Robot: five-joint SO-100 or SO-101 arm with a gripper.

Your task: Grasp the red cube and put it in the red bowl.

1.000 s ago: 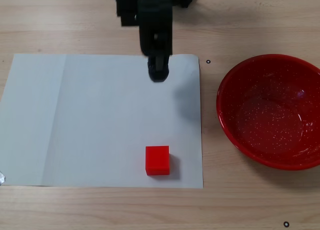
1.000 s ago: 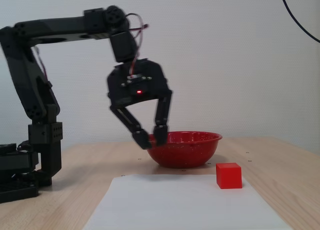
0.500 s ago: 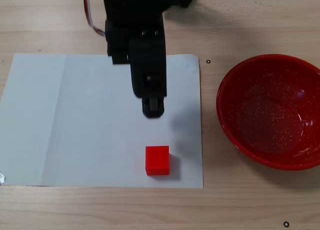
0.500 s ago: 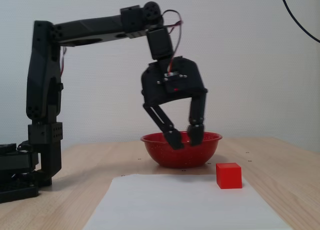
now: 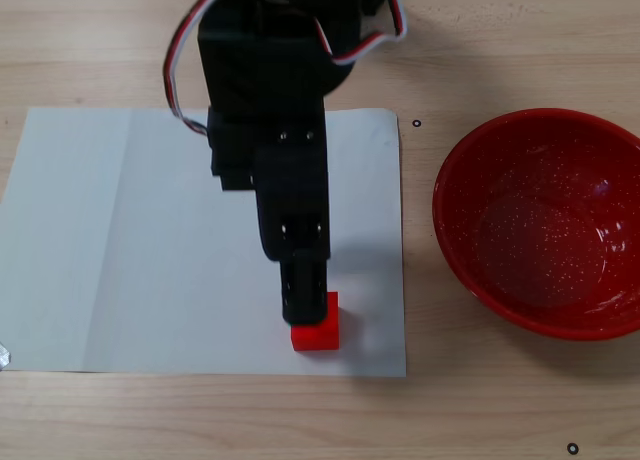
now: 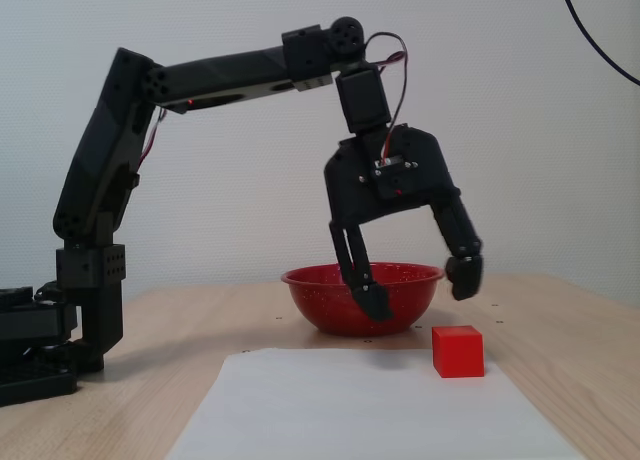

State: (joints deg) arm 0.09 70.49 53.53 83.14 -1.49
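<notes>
The red cube [image 5: 318, 337] lies on white paper near its front edge, and in a fixed view from the side the red cube [image 6: 458, 351] sits right of centre. My gripper [image 5: 303, 280] hangs over it and hides its upper edge. From the side, the gripper [image 6: 418, 288] is open wide, with the fingertips a little above the cube's top. One fingertip [image 6: 465, 276] is over the cube and the other fingertip [image 6: 373, 301] is left of it. The red bowl [image 5: 470, 170] stands empty right of the paper, and the red bowl [image 6: 320, 305] shows behind the gripper from the side.
The white paper sheet [image 5: 150, 240] covers the middle of the wooden table [image 5: 500, 410]. The arm's base [image 6: 60, 320] stands at the left in a fixed view from the side. Small black marks [image 5: 572, 447] dot the wood near the bowl.
The arm has stretched out from the paper's far edge to the cube. The gripper came lower and its jaws have spread wider. Cube and bowl have not moved.
</notes>
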